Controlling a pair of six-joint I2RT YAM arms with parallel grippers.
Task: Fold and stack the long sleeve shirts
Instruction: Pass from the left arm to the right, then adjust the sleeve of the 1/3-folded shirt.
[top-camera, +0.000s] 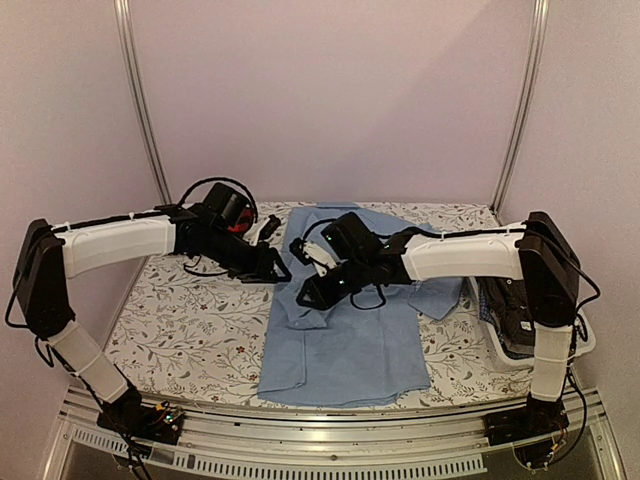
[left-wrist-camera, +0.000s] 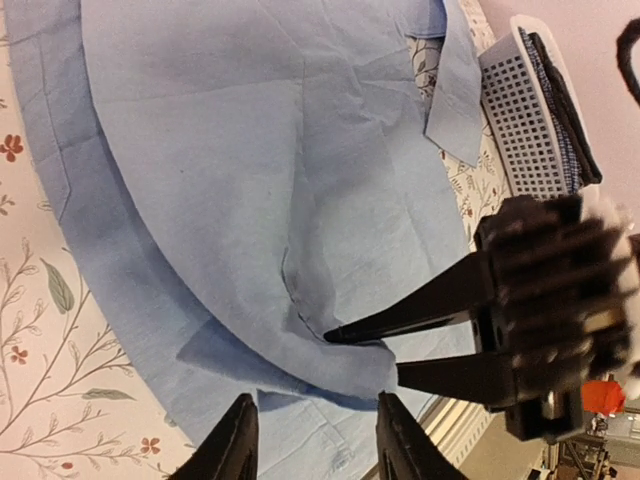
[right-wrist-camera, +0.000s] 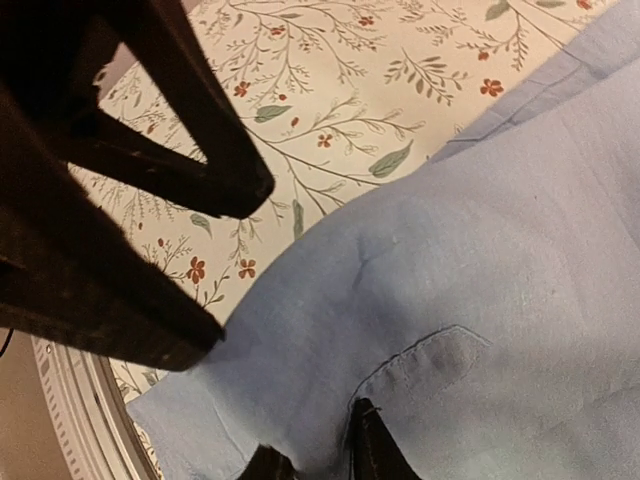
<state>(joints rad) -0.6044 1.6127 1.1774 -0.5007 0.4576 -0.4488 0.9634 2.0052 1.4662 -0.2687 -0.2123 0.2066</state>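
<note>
A light blue long sleeve shirt (top-camera: 345, 335) lies spread on the flowered table, collar at the back. My right gripper (top-camera: 303, 297) is shut on a raised fold at the shirt's left edge; in the right wrist view (right-wrist-camera: 315, 465) cloth fills the space between its fingertips. The left wrist view shows the right gripper's fingers (left-wrist-camera: 420, 312) pinching that fold of the shirt (left-wrist-camera: 300, 180). My left gripper (top-camera: 280, 270) is open just left of it, its jaws (left-wrist-camera: 315, 440) spread beside the same fold without touching it. Dark checked shirts (top-camera: 510, 305) lie in a basket.
A white plastic basket (top-camera: 588, 338) stands at the table's right edge and also shows in the left wrist view (left-wrist-camera: 520, 120). The flowered tablecloth (top-camera: 190, 320) is bare left of the shirt. The table's metal front rail (top-camera: 330, 430) runs along the near edge.
</note>
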